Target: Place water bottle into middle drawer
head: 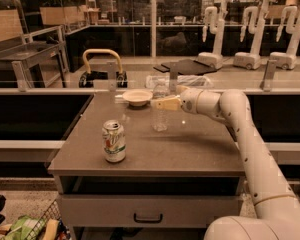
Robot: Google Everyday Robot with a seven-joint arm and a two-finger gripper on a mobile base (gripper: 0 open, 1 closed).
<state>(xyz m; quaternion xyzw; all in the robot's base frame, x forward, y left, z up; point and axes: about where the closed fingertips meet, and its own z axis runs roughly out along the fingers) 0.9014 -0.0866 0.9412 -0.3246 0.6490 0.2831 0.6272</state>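
Table top [190, 149] is the biggest thing in shot. The arm [250, 134] comes in from the right and reaches across it at abt mid-height of the bottle.

Below the top there's a drawer [150, 211] with a dark handle and a dark gap above its front. Can't tell if that's the middle one, or if it's out far enough to drop smth in.

Pale bowl [137, 97] sits at the back edge, just left of the bottle.

Water bottle [160, 121] is upright on the top, centre-back, well apart from the drawer.

Soda can [114, 141] stands front-left, clear of the bottle. Not our target.

Gripper [161, 104] is level with the bottle's upper half and right at it, touching or v. close. Can't tell if it's open or already clamped on.

Step, imo: the grasp phase. Bottle not lifted, nothing near the drawer yet, so the task is early.

Next move needs:
- a firm hold on the bottle body, confirmed before lifting
- a straight lift, since the bottle is tall, thin and prob light, so it tips easily
- a path forward and down to the drawer that stays off the can
- a check that the drawer is open enough before lowering
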